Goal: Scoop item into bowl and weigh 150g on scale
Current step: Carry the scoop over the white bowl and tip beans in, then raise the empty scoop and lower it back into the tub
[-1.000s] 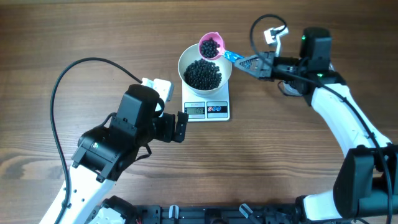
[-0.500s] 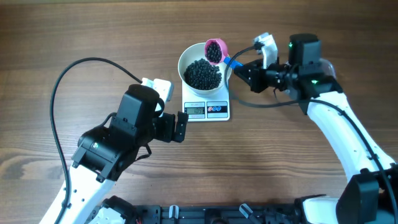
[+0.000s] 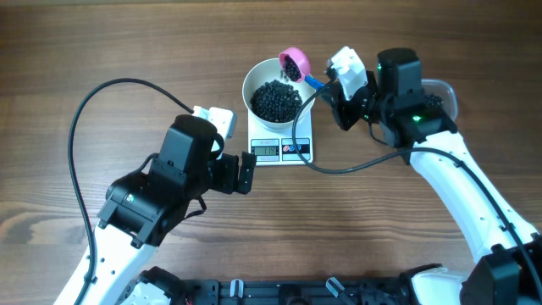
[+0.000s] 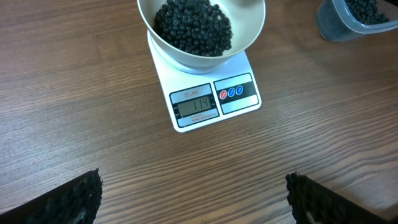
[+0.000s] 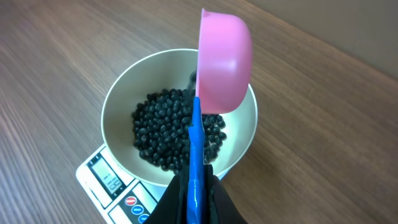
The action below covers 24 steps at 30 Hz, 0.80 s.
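The white bowl (image 3: pixel 251 85) stands on the white scale (image 3: pixel 292 150) and holds a heap of black beans, the item (image 3: pixel 276 100). My right gripper (image 3: pixel 330 90) is shut on the blue handle (image 5: pixel 195 155) of a pink scoop (image 5: pixel 224 59). The scoop is tipped on its side over the bowl's far right rim, with dark beans at its mouth (image 3: pixel 292 68). My left gripper (image 4: pixel 194 193) hangs open over bare wood in front of the scale (image 4: pixel 205 102), its fingers (image 4: pixel 74 199) wide apart and empty.
A clear plastic tub (image 4: pixel 360 15) with more beans sits to the right of the scale, partly behind my right arm (image 3: pixel 436 93). A black cable (image 3: pixel 85 110) loops over the table at the left.
My right gripper moved left and rolled, tipping the scoop from upright onto its side over the bowl. The left arm has not moved.
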### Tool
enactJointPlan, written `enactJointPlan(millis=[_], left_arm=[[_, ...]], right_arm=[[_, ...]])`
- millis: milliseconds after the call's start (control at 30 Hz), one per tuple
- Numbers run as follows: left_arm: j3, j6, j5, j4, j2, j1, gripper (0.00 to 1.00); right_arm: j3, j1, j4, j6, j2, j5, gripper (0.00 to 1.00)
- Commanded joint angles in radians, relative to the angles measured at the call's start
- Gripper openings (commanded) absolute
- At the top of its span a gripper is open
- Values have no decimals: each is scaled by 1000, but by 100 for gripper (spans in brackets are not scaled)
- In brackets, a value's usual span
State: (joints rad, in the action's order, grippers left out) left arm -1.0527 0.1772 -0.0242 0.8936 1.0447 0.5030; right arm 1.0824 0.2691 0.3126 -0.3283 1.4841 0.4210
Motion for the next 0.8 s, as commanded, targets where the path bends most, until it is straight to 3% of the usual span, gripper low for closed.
enactJointPlan(millis=[0, 200, 367, 433, 567, 767], left_arm=[[0, -16, -5, -2, -3, 4, 100], [0, -16, -5, -2, -3, 4, 100], [0, -16, -5, -2, -3, 4, 100], [0, -16, -5, -2, -3, 4, 100], [0, -16, -5, -2, -3, 4, 100], [0, -16, -5, -2, -3, 4, 100]], right_arm=[[11, 51, 4, -102, -32, -123, 4], [11, 148, 9, -208, -31, -312, 4], [11, 158, 16, -239, -31, -320, 4], [11, 166, 5, -116, -31, -318, 4], [11, 165, -25, 274, -34, -316, 4], [11, 41, -109, 305, -183, -486, 4]])
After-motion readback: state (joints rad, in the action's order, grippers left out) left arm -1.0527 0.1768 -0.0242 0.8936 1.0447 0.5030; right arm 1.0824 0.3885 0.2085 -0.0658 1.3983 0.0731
